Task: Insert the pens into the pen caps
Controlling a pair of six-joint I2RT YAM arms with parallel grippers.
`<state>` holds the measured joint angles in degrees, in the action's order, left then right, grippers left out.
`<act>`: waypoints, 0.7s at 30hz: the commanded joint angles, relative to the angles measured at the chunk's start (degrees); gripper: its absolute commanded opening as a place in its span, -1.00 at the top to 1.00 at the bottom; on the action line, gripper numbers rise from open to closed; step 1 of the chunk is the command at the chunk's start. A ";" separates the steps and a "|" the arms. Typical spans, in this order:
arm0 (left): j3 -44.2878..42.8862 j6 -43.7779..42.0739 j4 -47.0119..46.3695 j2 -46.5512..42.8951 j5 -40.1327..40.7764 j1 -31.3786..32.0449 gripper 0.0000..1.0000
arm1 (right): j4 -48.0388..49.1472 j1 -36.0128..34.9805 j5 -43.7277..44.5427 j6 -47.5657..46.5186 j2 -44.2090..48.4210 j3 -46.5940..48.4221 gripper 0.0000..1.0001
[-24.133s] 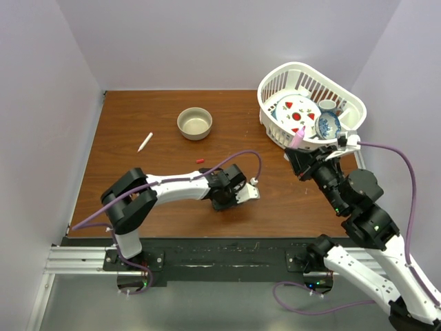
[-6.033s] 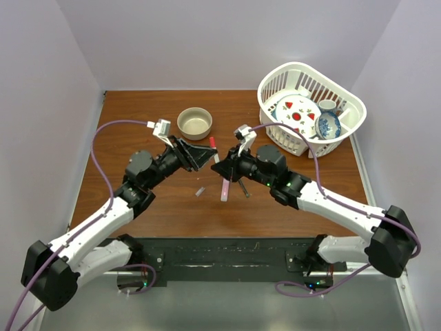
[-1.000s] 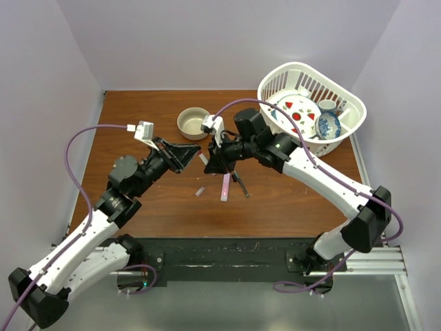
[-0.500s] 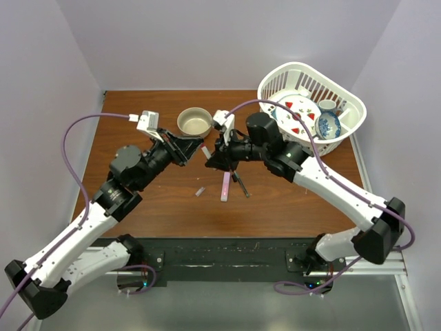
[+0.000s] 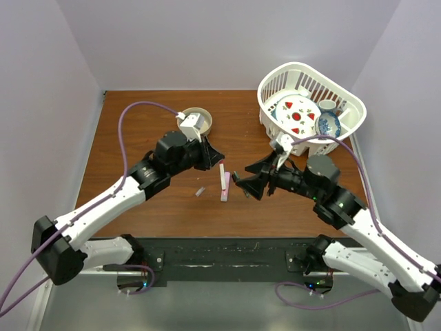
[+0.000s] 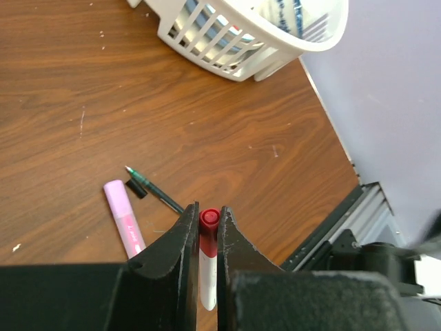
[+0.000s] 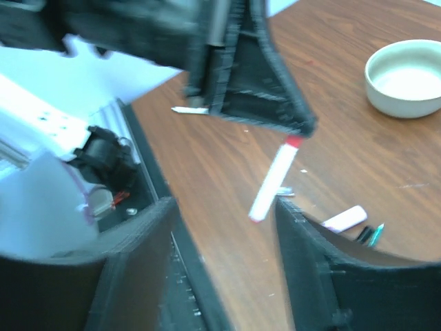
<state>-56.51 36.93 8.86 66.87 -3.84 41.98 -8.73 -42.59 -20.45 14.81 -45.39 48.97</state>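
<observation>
My left gripper is shut on a white pen with a red pen cap on its end. In the top view this pen hangs from the left gripper above the table. The right wrist view shows the same pen in the air in front of my right gripper, which is open and empty. Seen from above, the right gripper stands just right of it. On the table lie a pink marker, a dark pen and a small grey cap. Another white pen lies farther off.
A tan bowl sits at the back, partly behind the left wrist. At the back right stands a white basket holding dishes. The table's front edge and metal rail run close below the pens.
The right gripper has opened, let go of the white pen and pulled back to the right. The left gripper has swung right and still holds the pen with the red cap.
</observation>
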 commanded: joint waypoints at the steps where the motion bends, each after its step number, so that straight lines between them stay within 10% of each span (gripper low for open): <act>1: -1.76 -4.49 -4.11 5.27 1.37 -1.54 1.00 | -0.49 -0.13 0.58 5.84 3.28 -1.95 -0.70; 21: -6.41 -7.40 -4.39 33.57 -2.49 -8.14 1.00 | -15.09 -0.04 16.66 2.42 1.18 8.86 -0.75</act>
<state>-60.45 28.88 5.89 97.25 -4.69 34.48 -21.91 -42.63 -7.97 19.53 -43.77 54.74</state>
